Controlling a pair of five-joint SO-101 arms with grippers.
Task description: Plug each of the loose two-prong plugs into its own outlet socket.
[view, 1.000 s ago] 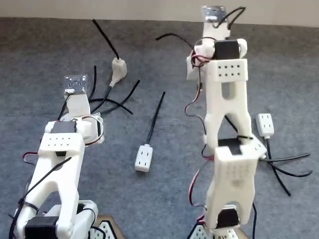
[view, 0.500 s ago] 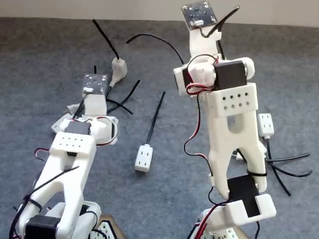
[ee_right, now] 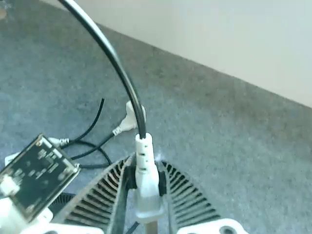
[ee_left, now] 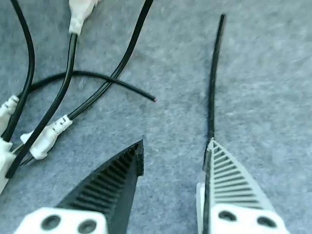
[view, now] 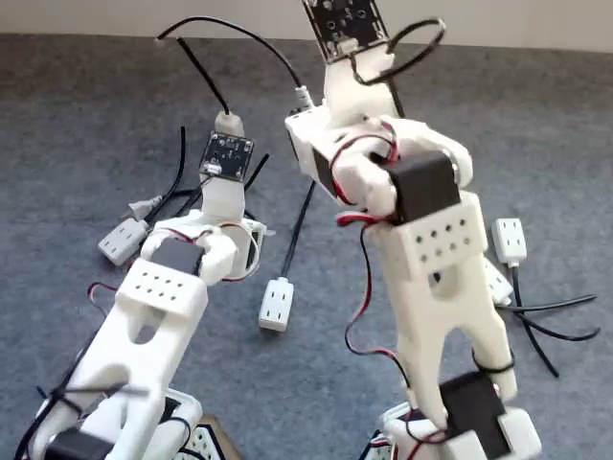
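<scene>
Currently in my right gripper (ee_right: pixel 146 165): a white two-prong plug (ee_right: pixel 146 187), pinched firmly between both ribbed fingers.
Plug's cord (ee_right: pixel 114 63): black, rising out of the plug's top and arching away overhead.
Right gripper's place: held up off the grey carpet (ee_right: pixel 234 136), toward the far side in the high view.
Left gripper (ee_left: pixel 174 146): jaws spread wide with nothing between them, tips low over the carpet.
Thin black cable (ee_left: pixel 213 73): runs straight away from the tip of my pale finger (ee_left: pixel 226 180); I cannot tell whether the two touch.
Middle socket (view: pixel 275 304): a white outlet block lying flat on the carpet between my two arms, with a black lead (view: pixel 299 225) leaving its far end.
Left socket (view: pixel 122 240): a white block on the carpet outside my left arm, with a second plug (view: pixel 144 206) just beside it.
Right socket (view: pixel 509 240): a white block on the carpet outside my right arm, with black cords close by.
Far plug (view: pixel 228 126): white, already plugged into an outlet block on the carpet beyond my left arm.
</scene>
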